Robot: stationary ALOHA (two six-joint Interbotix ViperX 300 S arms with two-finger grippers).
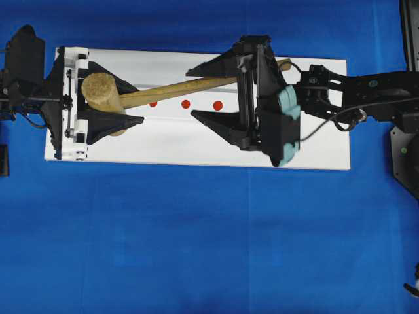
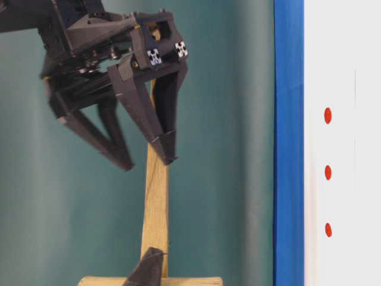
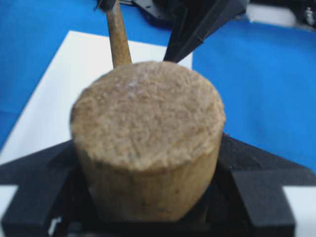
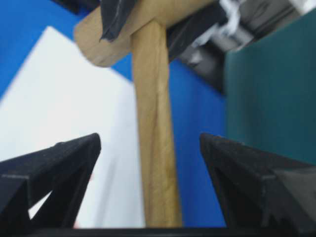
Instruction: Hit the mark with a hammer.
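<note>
Between my two claws lies the hammer (image 1: 171,87), a light-brown wooden mallet stretched across the white board (image 1: 314,154) that rests on the blue counter (image 1: 196,248). Its thick cylindrical head (image 1: 103,92) sits at the left end of the board, clamped between the fingers of my left claw (image 1: 105,104); the left wrist view shows the rough end face of that head filling the space between the two black jaws, so this claw stands at a middling width, closed on the wood. The slim handle runs rightward and slightly up the overhead view, passing between the spread fingers of my right claw (image 1: 213,91), which stands wide and touches nothing that I can see: in the right wrist view the handle (image 4: 154,138) rises up the middle with clear gaps to both black fingers. I judge that the left claw grips the head to steady the mallet while the right lines itself around the handle, since the handle is the part one swings by. Just below the handle on the board sit three red marks (image 1: 185,104) in a row, between the two claws, with the head near the leftmost. Which of them is the target I cannot tell. My next move would call for closing the right claw squarely on the handle; a grip off-centre could let the mallet twist.
</note>
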